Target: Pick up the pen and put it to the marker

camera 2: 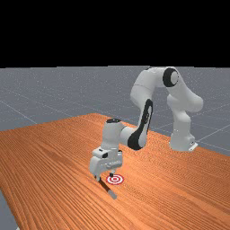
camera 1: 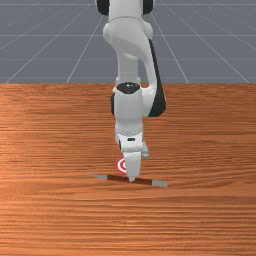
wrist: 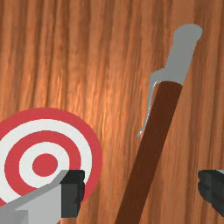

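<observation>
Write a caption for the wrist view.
The open hand straddles a brown pen beside a round, red and white target.

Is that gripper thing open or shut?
The gripper is open: in the wrist view its fingers stand apart, with wood showing on both sides of the pen.

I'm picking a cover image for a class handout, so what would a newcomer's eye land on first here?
Probably the white arm, reaching from the far view's right toward its left. Next would come the red-and-white target, flat on the orange-brown table beside the pen. The pen, brown with grey ends, is seen between the open fingers in the wrist view.
</observation>
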You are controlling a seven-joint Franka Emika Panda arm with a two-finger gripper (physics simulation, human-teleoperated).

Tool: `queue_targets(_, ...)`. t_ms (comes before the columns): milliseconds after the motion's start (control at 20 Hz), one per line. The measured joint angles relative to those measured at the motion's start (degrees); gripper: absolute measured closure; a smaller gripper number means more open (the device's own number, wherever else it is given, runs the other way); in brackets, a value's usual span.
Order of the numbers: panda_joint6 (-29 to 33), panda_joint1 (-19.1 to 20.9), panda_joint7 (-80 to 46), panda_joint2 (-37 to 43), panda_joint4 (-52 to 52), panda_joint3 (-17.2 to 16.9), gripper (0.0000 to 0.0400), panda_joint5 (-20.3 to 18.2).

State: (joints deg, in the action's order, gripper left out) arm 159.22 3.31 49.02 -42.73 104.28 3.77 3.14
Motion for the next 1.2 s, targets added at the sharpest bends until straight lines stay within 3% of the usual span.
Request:
queue_targets(50,3.14,0.00,-0.09,1.00,1.84,-0.10,0.0010,0.09)
queue_targets(100,12.17,-0.50,-0.31,3.10,5.91,-0.83,0.0004,0.16)
queue_targets(200,15.88,-0.38,0.12,9.99,9.94,-0.69,0.0000,-0.49)
queue_targets(250,11.62,0.29,0.28,14.50,10.72,0.07,0.0155,-0.68)
queue_targets(300,4.40,1.22,0.59,18.26,9.94,1.17,0.0252,-1.08)
queue_targets(350,-11.79,2.71,5.59,18.71,3.65,3.04,0.0311,-2.44)
queue_targets(400,-12.09,1.99,3.35,18.41,2.20,2.32,0.0346,-1.98)
queue_targets(450,-19.04,1.05,1.19,14.85,-5.01,1.55,0.0367,-1.45)
queue_targets(500,-22.30,0.82,1.09,11.97,-8.59,1.41,0.0380,-1.31)
queue_targets(700,-16.01,0.25,0.85,2.23,-10.11,0.70,0.0397,-0.69)
queue_targets(750,-8.72,0.35,0.79,2.79,-5.72,0.60,0.0398,-0.54)
queue_targets(800,-5.29,-0.30,0.05,2.88,-4.04,-0.25,0.0399,0.21)
queue_targets(950,-5.89,-1.27,-0.84,1.64,-5.65,-1.31,0.0400,1.07)
queue_targets(1000,-5.37,0.54,2.16,1.06,-5.93,0.83,0.0400,0.03)
queue_targets(1050,-4.81,0.61,2.41,0.33,-6.19,0.90,0.0400,0.10)
queue_targets(1150,-8.68,-0.19,0.72,-2.73,-9.84,0.08,0.0400,-0.07)
queue_targets(1200,-6.48,-0.22,0.67,-3.38,-9.19,0.00,0.0400,0.01)
